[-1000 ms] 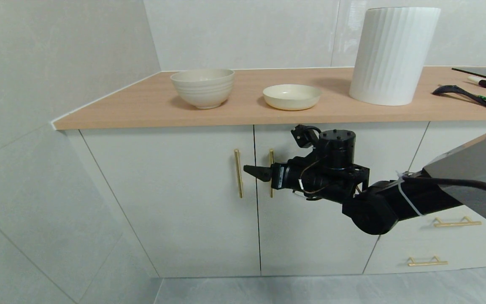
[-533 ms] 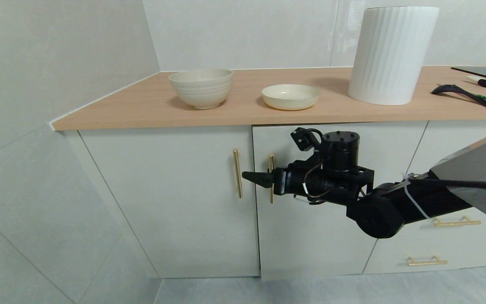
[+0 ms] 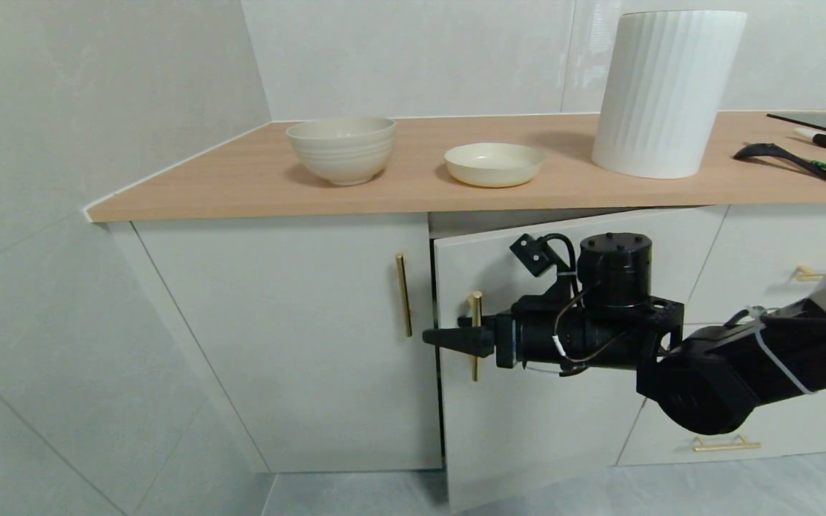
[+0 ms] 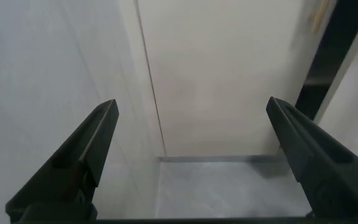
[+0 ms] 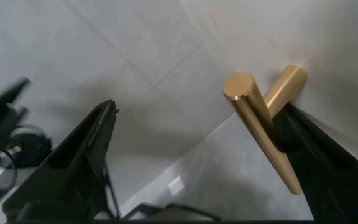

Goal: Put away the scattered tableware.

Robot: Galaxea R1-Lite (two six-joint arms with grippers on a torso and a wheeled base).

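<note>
Now the right hand (image 3: pixel 449 332), fingers apart, hooks the gold handle (image 3: pixel 476 358) of the ajar door (image 3: pixel 528 430); on the worktop (image 3: pixel 241 179), bowl (image 3: pixel 341 149) at eleven o'clock, dish (image 3: pixel 494 163) at twelve. The left hand (image 4: pixel 191 118) is spread too.

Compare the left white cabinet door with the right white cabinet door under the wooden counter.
The left white cabinet door sits shut and flush; the right white cabinet door stands ajar, swung outward. The left brass handle is free; the right brass handle sits inside the open right gripper. Both are plain white with vertical brass bar handles.
</note>
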